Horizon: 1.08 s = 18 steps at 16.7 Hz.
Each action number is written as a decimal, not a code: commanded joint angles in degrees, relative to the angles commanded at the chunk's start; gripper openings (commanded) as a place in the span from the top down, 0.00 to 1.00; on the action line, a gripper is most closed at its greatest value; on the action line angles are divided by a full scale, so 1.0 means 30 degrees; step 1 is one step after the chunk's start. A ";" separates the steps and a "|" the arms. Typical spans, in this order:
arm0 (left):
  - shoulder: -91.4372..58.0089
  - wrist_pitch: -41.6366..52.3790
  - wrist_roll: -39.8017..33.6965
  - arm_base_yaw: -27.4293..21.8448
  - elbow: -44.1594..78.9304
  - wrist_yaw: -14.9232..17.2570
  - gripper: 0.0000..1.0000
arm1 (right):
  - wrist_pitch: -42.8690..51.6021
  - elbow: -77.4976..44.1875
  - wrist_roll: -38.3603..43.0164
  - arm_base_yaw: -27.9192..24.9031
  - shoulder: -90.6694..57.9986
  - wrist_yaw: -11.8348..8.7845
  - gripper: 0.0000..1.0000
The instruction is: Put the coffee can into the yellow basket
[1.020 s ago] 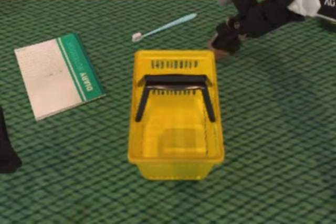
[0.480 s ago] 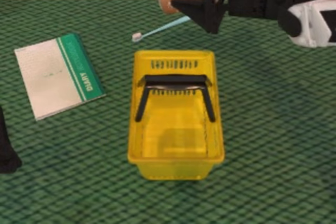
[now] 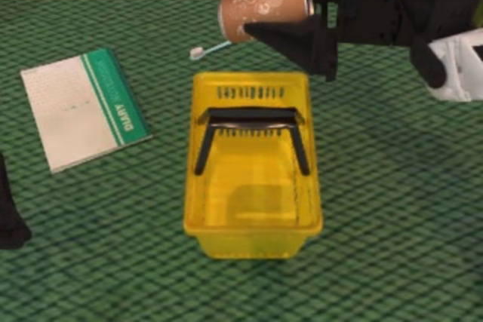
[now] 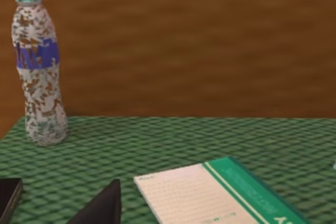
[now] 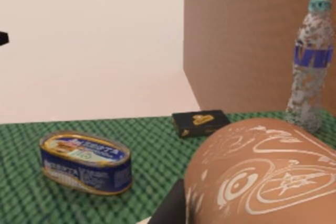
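Observation:
The coffee can (image 3: 260,11) is a tan-brown cylinder with pale markings, held on its side in the air, just beyond the far end of the yellow basket (image 3: 198,186). My right gripper (image 3: 302,13) is shut on it, one dark finger (image 3: 298,39) lying along its near side. In the right wrist view the coffee can (image 5: 262,174) fills the lower corner beside a finger (image 5: 170,208). The basket stands mid-table, its black handle (image 3: 251,120) folded across its far half. My left gripper (image 4: 55,208) is parked open at the table's left edge, nothing in it.
A green-and-white notebook (image 3: 83,107) lies left of the basket. A pale blue toothbrush (image 3: 205,50) pokes out from under the raised can. The right wrist view shows a blue fish tin (image 5: 86,162), a black box (image 5: 201,123) and a water bottle (image 5: 310,59).
My right gripper has lifted the coffee can off the cloth by the basket's far right corner and carried it up and to the left. The left arm has not moved.

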State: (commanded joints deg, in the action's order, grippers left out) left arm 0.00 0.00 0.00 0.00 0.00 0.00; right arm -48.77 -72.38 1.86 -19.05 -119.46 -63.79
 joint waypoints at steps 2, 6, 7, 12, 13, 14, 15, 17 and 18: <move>0.0000 0.0000 0.0000 0.0000 0.0000 0.0000 0.00 | 0.0000 0.0000 0.0000 0.0000 0.0000 0.0000 1.00; 0.0000 0.0000 0.0000 0.0000 0.0000 0.0000 0.00 | -0.0285 -0.0012 0.0007 0.0060 -0.0398 -0.0033 1.00; 0.0000 0.0000 0.0000 0.0000 0.0000 0.0000 0.00 | -0.0749 0.0062 -0.0001 0.0034 -0.0821 -0.0050 1.00; 0.0000 0.0000 0.0000 0.0000 0.0000 0.0000 0.00 | -0.4652 0.0737 -0.0092 -0.0033 -0.3876 0.0034 1.00; 0.0000 0.0000 0.0000 0.0000 0.0000 0.0000 0.00 | -0.5269 0.0886 -0.0098 -0.0054 -0.4393 0.0052 1.00; 0.0000 0.0000 0.0000 0.0000 0.0000 0.0000 0.00 | -0.5676 0.1002 -0.0100 -0.0072 -0.4765 0.0064 1.00; 0.0000 0.0000 0.0000 0.0000 0.0000 0.0000 0.00 | -0.5885 0.1070 -0.0099 -0.0082 -0.4965 0.0072 1.00; 0.0000 0.0000 0.0000 0.0000 0.0000 0.0000 0.00 | -0.5911 0.1079 -0.0099 -0.0083 -0.4990 0.0073 1.00; 0.0000 0.0000 0.0000 0.0000 0.0000 0.0000 0.00 | -0.5911 0.1079 -0.0099 -0.0083 -0.4990 0.0073 1.00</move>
State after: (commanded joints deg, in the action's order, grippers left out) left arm 0.00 0.00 0.00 0.00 0.00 0.00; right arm -66.50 -69.14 1.56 -19.30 -134.43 -63.58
